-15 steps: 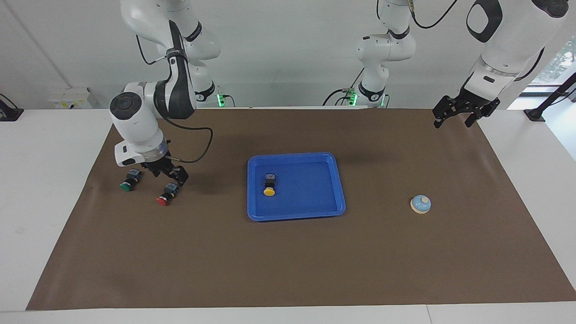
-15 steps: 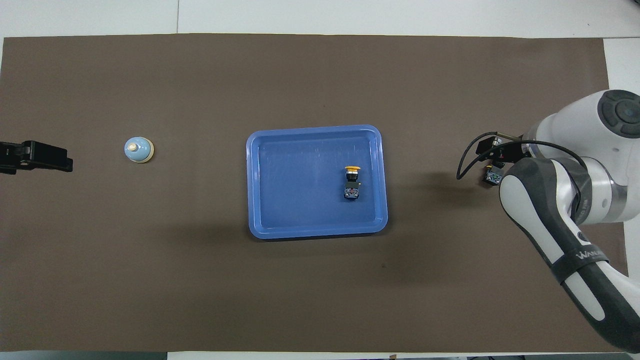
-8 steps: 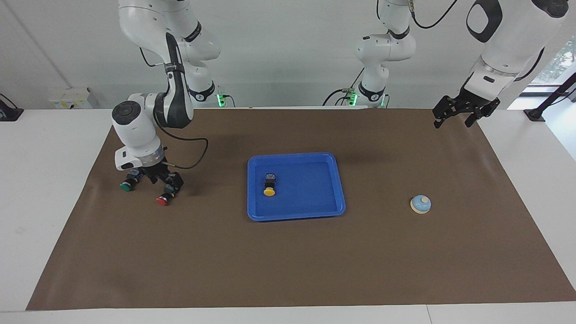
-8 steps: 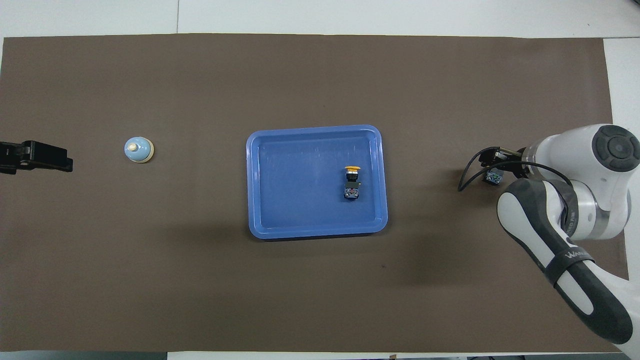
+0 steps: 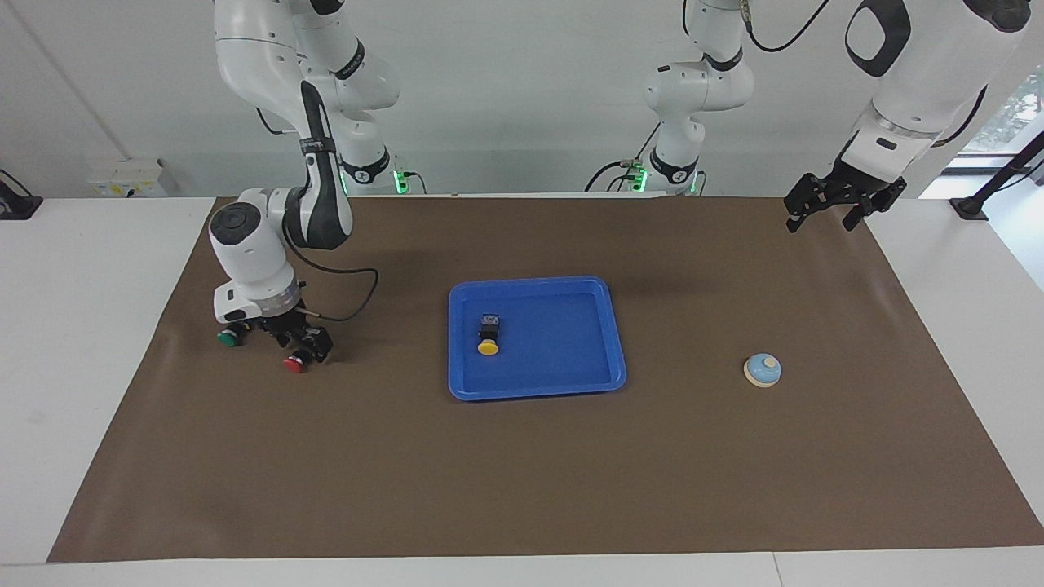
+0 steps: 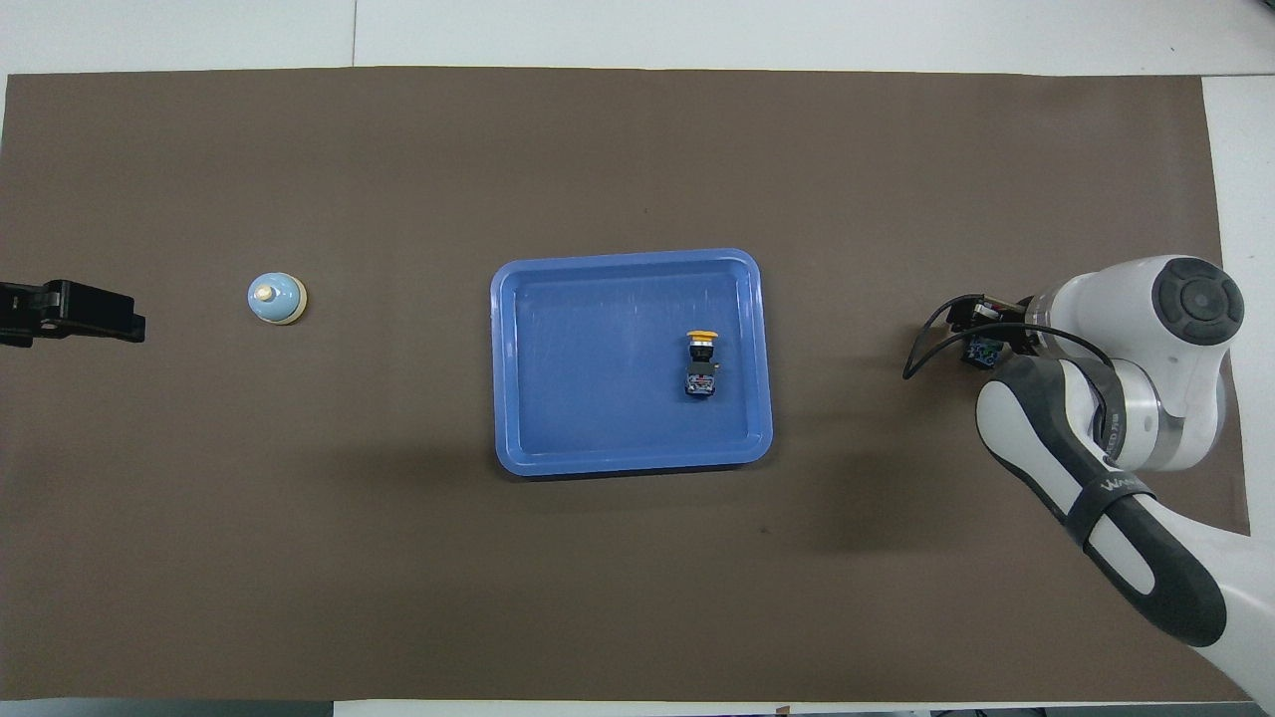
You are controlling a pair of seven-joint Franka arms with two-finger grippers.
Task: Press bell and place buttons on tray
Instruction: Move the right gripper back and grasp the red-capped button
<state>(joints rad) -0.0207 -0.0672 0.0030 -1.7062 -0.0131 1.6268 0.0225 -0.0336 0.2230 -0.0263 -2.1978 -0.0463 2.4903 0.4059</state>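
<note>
- Since a second ago, the right gripper (image 5: 295, 341) has come down from above the red button (image 5: 294, 364) and now sits low over it on the brown mat (image 5: 522, 473), at the right arm's end of the counter (image 5: 90, 342).
- Its fingers straddle the button's black body; they stand fairly wide, and whether they already pinch it cannot be told.
- Readable writing: part of a white logo on the right arm's dark band (image 6: 1114, 486) shows, but the whole word cannot be made out.
- Green button (image 5: 228, 337) lies on the mat just beside the right gripper, toward the counter's end, partly hidden by the wrist.
- Yellow button (image 5: 488, 336) lies on its side in the blue tray (image 5: 603, 326), mid-counter, cap pointing away from the robots.
- Light-blue bell (image 5: 763, 369) stands alone toward the left arm's end, well apart from the tray.
- Left gripper (image 5: 824, 212) waits, fully open and empty, in the air over the mat's edge at that end.
</note>
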